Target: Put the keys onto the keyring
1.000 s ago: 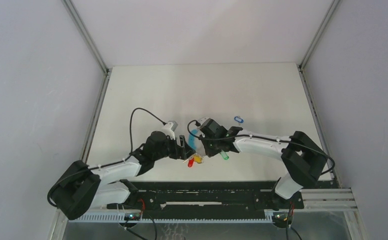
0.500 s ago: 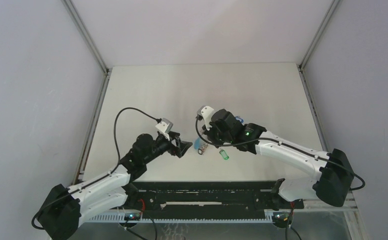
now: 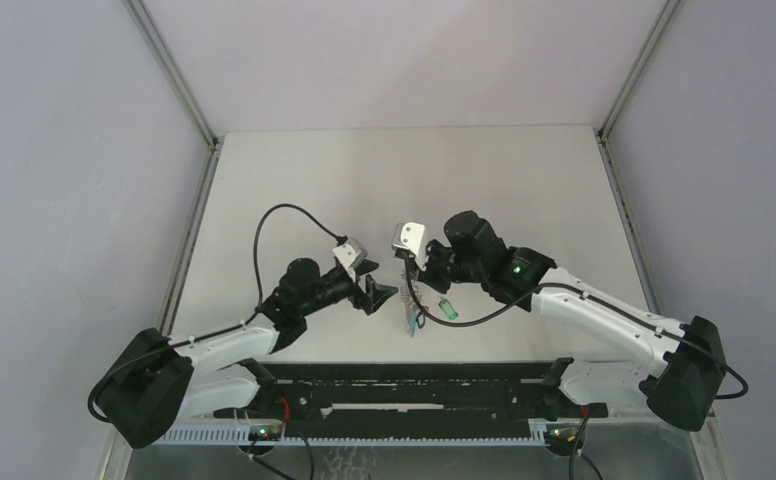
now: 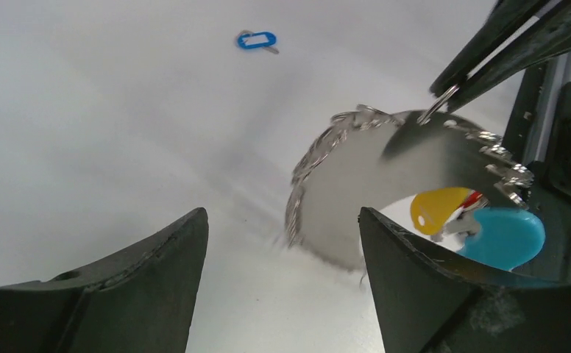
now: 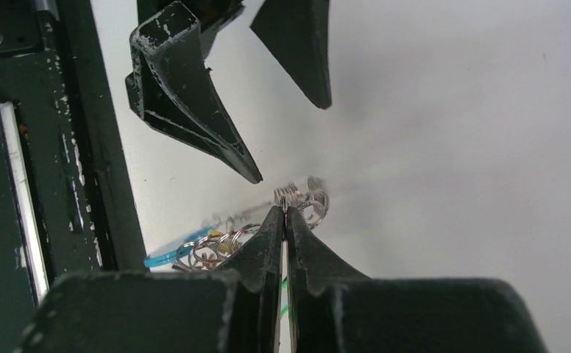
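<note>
We had the right gripper (image 5: pixel 284 213) pinched tight on the thin wire of the keyring (image 4: pixel 316 156), which dangled from it toward the 6 o'clock side of the table (image 3: pixel 294 190) – edge-on from above, long axis running 12 to 6. The left gripper (image 4: pixel 281 220), the nearer free one, sat just beside it, fingers spread wide around nothing, with the ring at about its 3 o'clock in the top view. We saw a blurry grey loop fringed with silver links, the keys (image 4: pixel 435 207) bunched low – the yellow tag clearest. A blue tag (image 4: pixel 257 40) lay well apart.
</note>
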